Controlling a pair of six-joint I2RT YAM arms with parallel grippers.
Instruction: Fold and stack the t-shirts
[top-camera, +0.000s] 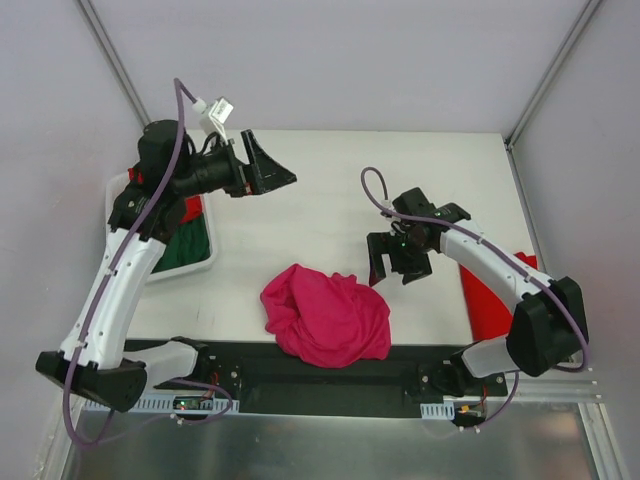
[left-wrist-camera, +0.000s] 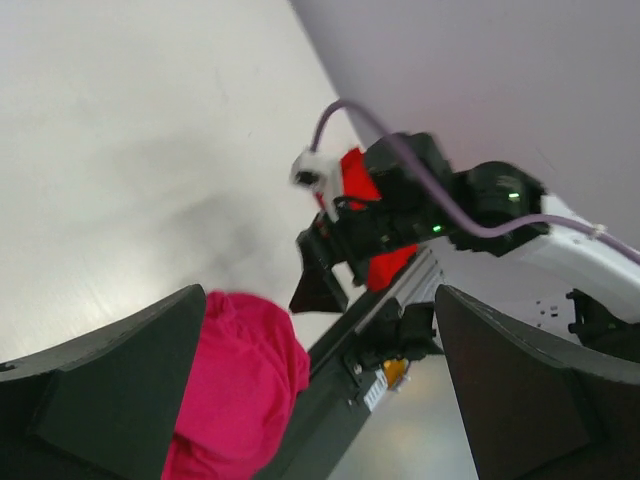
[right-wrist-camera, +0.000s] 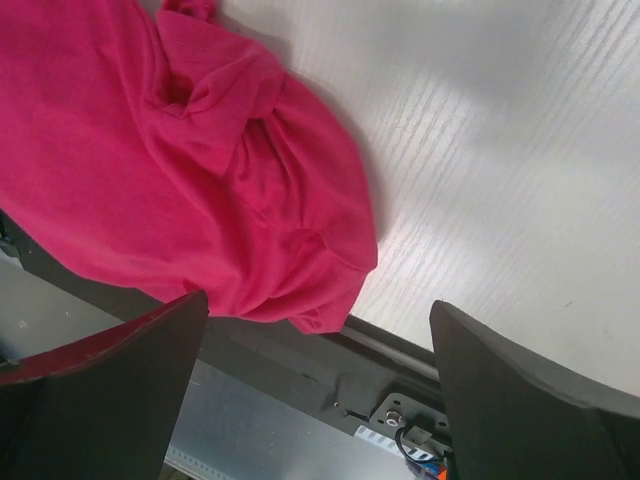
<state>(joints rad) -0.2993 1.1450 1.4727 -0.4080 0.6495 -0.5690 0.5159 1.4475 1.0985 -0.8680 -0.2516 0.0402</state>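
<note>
Top external view: the left gripper (top-camera: 270, 162) is seen raised above the far left part of the white table (top-camera: 330, 215), its jaws spread wide and nothing held. The right gripper (top-camera: 397, 268) is also wide open and empty, just beyond a crumpled magenta-pink cloth t-shirt (top-camera: 325, 315) lying at the middle of the near edge. A bright red t-shirt (top-camera: 485, 305) is laid at the right edge. A dark green t-shirt (top-camera: 185, 250) is seen in a white plastic basket (top-camera: 212, 245) at the left edge.

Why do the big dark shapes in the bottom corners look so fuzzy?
Left wrist view: those are fingers of the left gripper, too close to the lens. Right wrist view: fingers of the right gripper blur too, but the pink t-shirt looks sharp.
</note>
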